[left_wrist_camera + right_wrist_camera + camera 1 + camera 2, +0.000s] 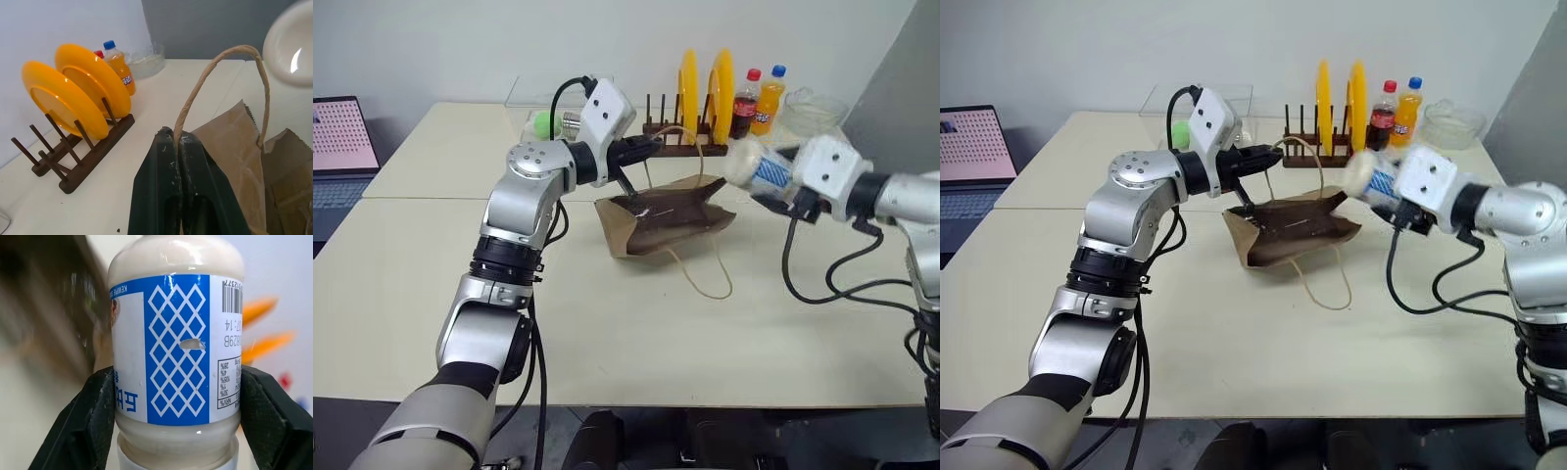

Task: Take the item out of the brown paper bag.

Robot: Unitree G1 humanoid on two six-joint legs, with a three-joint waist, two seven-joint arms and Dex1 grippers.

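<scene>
Pale counter (636, 333): right pincer (1378, 186) clamps white bottle (1371, 178), clear of brown paper bag (1293, 227), beside its mouth; left pincer (177, 142) pinches cord handle (220, 73).

The left arm reaches forward, its left gripper (177, 147) level with fingers pressed together on a cord handle (220, 68). The right gripper (176, 401), raised at the right, clamps a white bottle (176, 347).

A wooden dish rack (680, 137) holding two upright yellow plates (705, 86) stands at the far side of a cream table (607, 323), with a cola bottle (745, 103) and an orange soda bottle (770, 98) just beside it. A clear glass bowl (813, 110) sits past the bottles, while an open laptop (340, 147) rests off the table's left edge.
</scene>
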